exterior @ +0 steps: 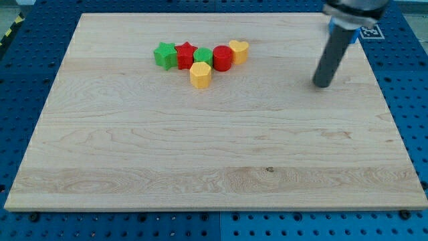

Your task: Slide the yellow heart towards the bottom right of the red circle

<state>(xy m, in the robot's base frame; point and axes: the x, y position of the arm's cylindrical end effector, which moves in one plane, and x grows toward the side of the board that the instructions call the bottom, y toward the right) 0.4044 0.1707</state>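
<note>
The yellow heart (239, 51) sits on the wooden board (214, 154) near the view's top, touching the upper right side of the red circle (223, 58). To the left of the red circle lie a green round block (204, 56), a red star (185, 54) and a green star (164, 55), all packed in a row. A yellow hexagon (200, 74) lies just below the green round block. My tip (322, 84) rests on the board well to the right of the cluster, apart from every block.
The board lies on a blue perforated table (408, 100). A white marker tag (370, 31) shows behind the rod at the view's top right.
</note>
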